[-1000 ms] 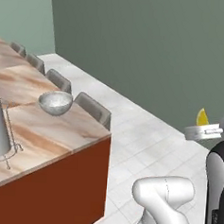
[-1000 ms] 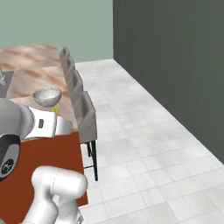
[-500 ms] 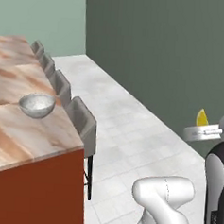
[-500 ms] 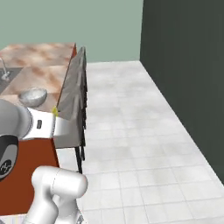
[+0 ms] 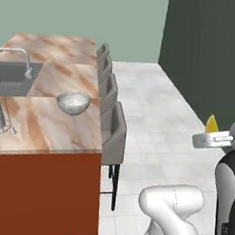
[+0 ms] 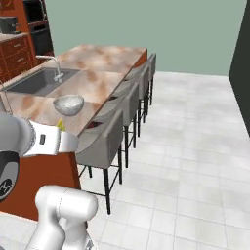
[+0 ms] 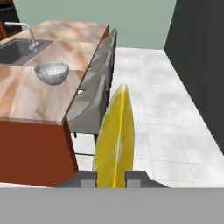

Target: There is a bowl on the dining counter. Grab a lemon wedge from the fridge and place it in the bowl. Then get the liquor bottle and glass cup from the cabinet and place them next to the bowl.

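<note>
I am holding the lemon wedge (image 7: 114, 140) pinched between my jaws, well short of the bowl (image 5: 73, 102) sitting empty on the desk (image 5: 49, 124); bottle and glass cup are not in view.

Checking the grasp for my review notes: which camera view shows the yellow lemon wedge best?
The hand view: the yellow lemon wedge stands large between the gripper fingertips. The left base view shows just its tip; the right base view shows a sliver.

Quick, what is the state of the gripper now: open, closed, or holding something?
Gripper: closed on the lemon wedge, which stands up between its two fingertips, away from the bowl on the counter.
</note>
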